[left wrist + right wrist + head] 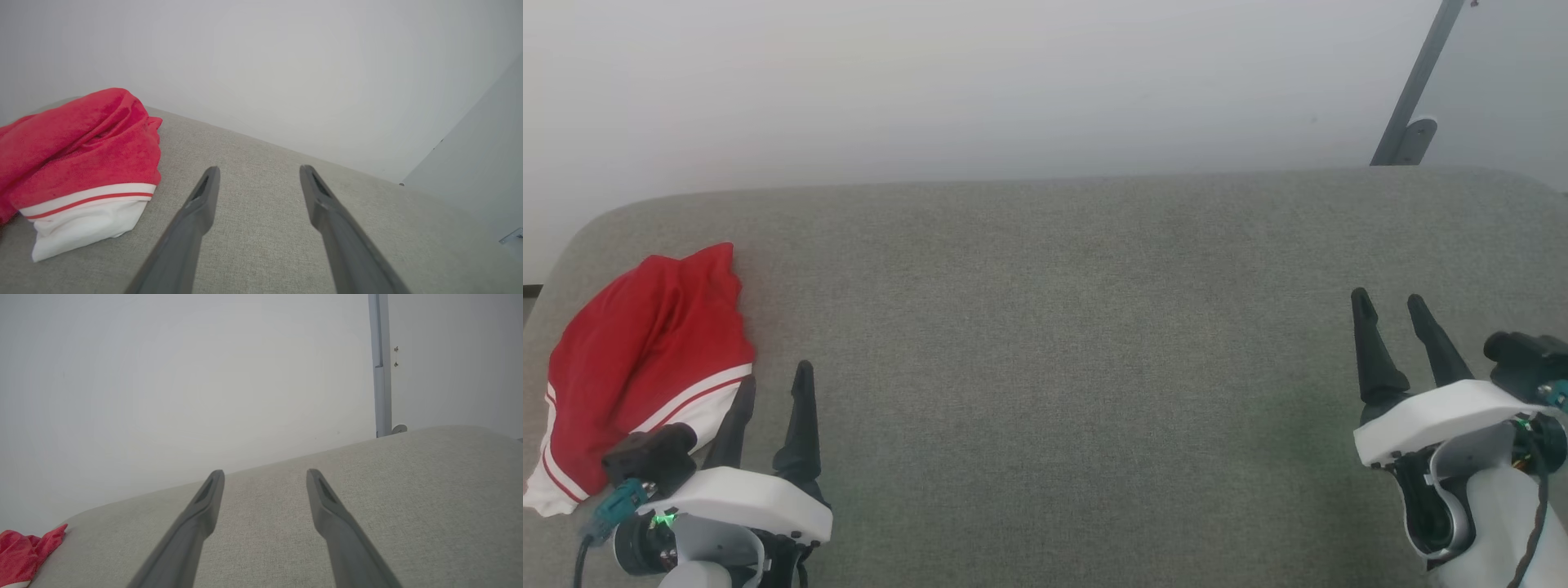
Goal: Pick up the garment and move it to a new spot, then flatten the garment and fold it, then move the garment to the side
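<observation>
- Two grippers are in the head view, each with two long dark fingers, four fingers in all.
- Left gripper (774, 377): its two fingers are spread with an open gap between them and nothing is held. In its wrist view only grey fabric shows through the gap.
- Right gripper (1387, 298): its two fingers are likewise parted and hold nothing. It sits at the lower right of the head view, well apart from the cloth.
- One garment (645, 343): a single bright red bundle, rumpled and loosely heaped, lying at the far left end of the padded surface (1054, 327).
- It lies just beside the left gripper, on that gripper's left. The left wrist view shows a strip of bare fabric between the nearer finger and the cloth, so they are not touching.
- Two white patches show on the garment in the head view, one near the left gripper and one at the lower left corner of the heap.
- In the left wrist view the nearer white panel is topped by a white band with one thin red stripe through it.
- One grey fabric surface carries everything, with rounded far corners and a plain pale wall (931, 82) behind it.
- One grey pole (1417, 82) leans behind the surface at the upper right.
- In the right wrist view, a small red corner of the garment shows at the lower left edge.
</observation>
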{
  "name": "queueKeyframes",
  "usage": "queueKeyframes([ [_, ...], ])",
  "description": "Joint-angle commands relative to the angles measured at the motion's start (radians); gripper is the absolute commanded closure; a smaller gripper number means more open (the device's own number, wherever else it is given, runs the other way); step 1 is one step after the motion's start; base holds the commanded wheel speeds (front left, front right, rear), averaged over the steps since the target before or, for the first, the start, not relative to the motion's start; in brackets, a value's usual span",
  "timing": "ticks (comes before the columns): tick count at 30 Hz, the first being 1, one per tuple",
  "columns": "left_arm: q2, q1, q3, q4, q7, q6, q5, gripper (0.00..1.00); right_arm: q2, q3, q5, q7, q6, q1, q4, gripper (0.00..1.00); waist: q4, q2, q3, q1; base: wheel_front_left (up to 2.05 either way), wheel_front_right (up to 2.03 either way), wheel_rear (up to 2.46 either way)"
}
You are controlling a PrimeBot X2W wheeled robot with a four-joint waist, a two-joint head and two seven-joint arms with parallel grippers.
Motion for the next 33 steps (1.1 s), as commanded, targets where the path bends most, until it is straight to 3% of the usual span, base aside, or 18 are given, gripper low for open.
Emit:
queueKeyframes([
  [1,0.008,-0.016,0.0,-0.013,-0.009,0.005,0.022,0.0,-0.009,0.001,-0.025,-0.01,0.0,-0.027,-0.004,0.0,0.0,0.0,0.0,0.0,0.0,0.0,0.0],
  [21,0.016,-0.01,-0.002,-0.026,-0.059,0.009,0.217,0.0,-0.018,0.006,-0.201,-0.06,0.0,-0.058,0.011,0.0,0.001,0.0,0.007,0.0,0.0,0.0,0.0],
  [33,-0.001,-0.008,0.02,0.014,-0.082,-0.034,0.273,0.0,-0.019,-0.003,-0.26,-0.084,0.0,-0.064,0.016,0.0,0.001,0.0,0.012,0.0,0.0,0.0,0.0],
])
